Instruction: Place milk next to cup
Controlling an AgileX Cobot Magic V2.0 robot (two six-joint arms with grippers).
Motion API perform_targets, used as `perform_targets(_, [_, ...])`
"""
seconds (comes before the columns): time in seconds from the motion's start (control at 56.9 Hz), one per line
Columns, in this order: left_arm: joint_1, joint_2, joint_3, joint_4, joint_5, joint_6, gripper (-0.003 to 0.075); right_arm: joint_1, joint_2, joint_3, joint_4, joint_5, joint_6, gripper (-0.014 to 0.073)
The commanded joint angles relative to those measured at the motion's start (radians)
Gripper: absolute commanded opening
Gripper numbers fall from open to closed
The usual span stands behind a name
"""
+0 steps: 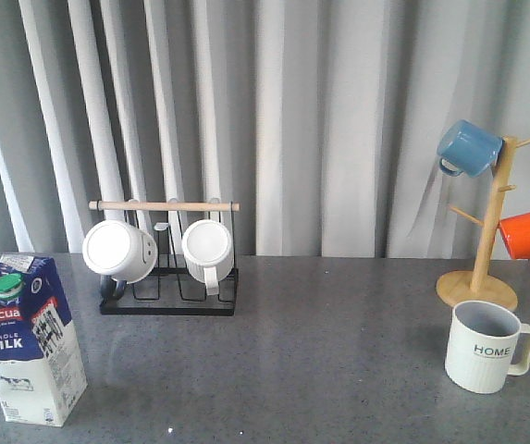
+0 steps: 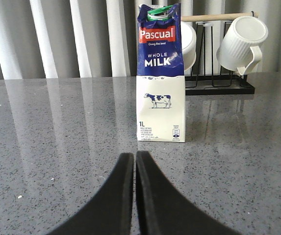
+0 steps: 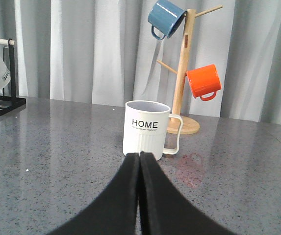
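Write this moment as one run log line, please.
milk: front-left, upright, untouched | cup: front-right, upright | left claw: shut, empty | right claw: shut, empty | placement: not yet done

I count one milk carton (image 1: 30, 339) near left | five mugs: one ribbed HOME cup (image 1: 485, 347) near right, two white mugs (image 1: 119, 251) on one black rack (image 1: 168, 302) far left, one blue mug (image 1: 468, 148), one orange mug (image 1: 527, 234) | one wooden mug tree (image 1: 491, 222) far right

Grey speckled table (image 1: 320, 351) with milk (image 1: 29, 338), cup (image 1: 486, 347), black rack (image 1: 167, 301), wooden mug tree (image 1: 479, 282).
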Motion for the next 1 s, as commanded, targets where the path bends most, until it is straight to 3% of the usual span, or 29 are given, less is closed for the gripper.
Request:
perform_targets(0.0, [0.000,-0.012,-0.021,-0.002,-0.068,-0.001,-0.0006,-0.004,-0.017,0.009,-0.005,-0.073,-0.008,-0.0008])
perform_targets(0.985, [0.000,-0.012,-0.021,-0.002,-0.068,-0.001,-0.0006,-0.004,-0.017,0.008,-0.005,-0.086,-0.008,-0.0008])
